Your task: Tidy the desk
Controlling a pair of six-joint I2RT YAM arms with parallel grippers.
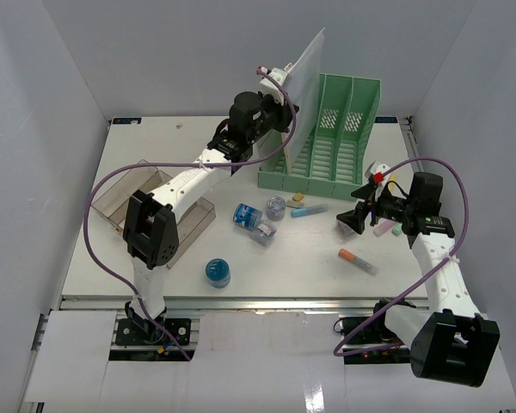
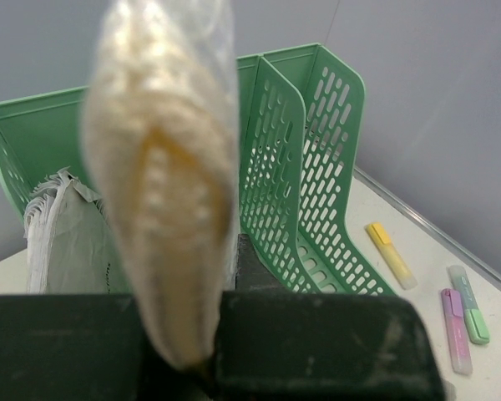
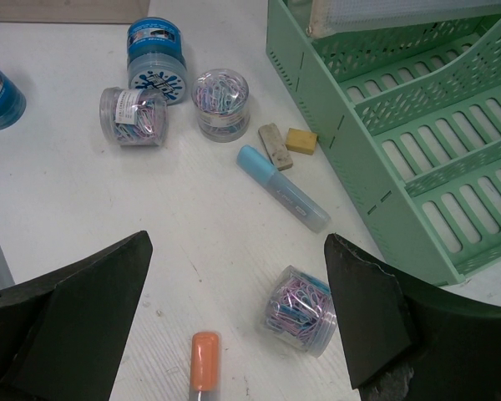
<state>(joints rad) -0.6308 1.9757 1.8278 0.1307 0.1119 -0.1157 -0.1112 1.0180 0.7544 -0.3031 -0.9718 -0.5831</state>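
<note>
Top view: desk [image 1: 310, 267] fills centre frame. Left gripper [image 1: 281, 77], upper centre, clenched on translucent sleeve [image 1: 308, 69] over green rack [image 1: 327, 142], raised off desk. Right gripper [image 1: 354, 219], right of centre, spread wide, grasping nothing.
Left wrist: sleeve edge-on, pinched at bottom.
Right wrist: desk below splayed fingers [image 3: 75, 317]; blue tub [image 3: 157, 63] label unreadable.

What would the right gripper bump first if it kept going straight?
Probably the bare desk: the right gripper, open, points left across it, only slightly downward. The clip jar and orange marker lie close by, and depth is unclear, so it might touch one.
</note>
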